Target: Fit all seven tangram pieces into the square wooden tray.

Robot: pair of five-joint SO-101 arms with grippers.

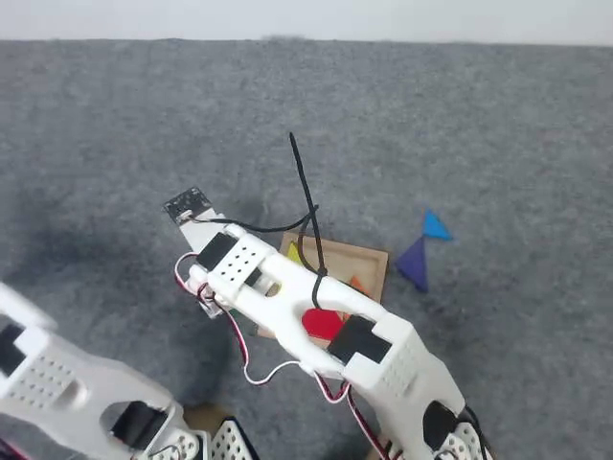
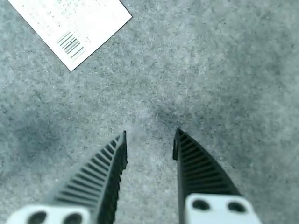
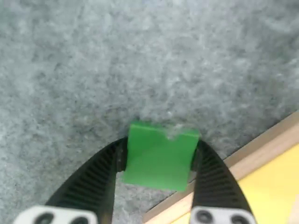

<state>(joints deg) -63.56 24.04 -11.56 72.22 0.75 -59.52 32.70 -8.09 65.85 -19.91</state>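
Nearest item: the right gripper (image 3: pixel 160 147), jaws closed part-way onto the green piece (image 3: pixel 159 163) and clamping two opposite edges. It holds the piece over the grey mat (image 3: pixel 140 60), just outside the rim of the tray (image 3: pixel 261 147).

Assessment: the piece looks light, rigid and smooth-faced. The edge-to-edge hold seems sound, but an off-centre pinch could let it pivot.

Tray contents: yellow piece (image 3: pixel 275 186) beside the rim; from above, red piece (image 1: pixel 324 324) and orange piece (image 1: pixel 357 285).

The blue triangle (image 1: pixel 436 226) and purple triangle (image 1: pixel 414 261) lie close together on the mat, outside the tray.

The left gripper (image 2: pixel 150 133) has its jaws apart and empty, near a paper label (image 2: pixel 70 23).

Left tool (image 2: pixel 150 134) parted, right tool (image 3: pixel 160 145) clamped
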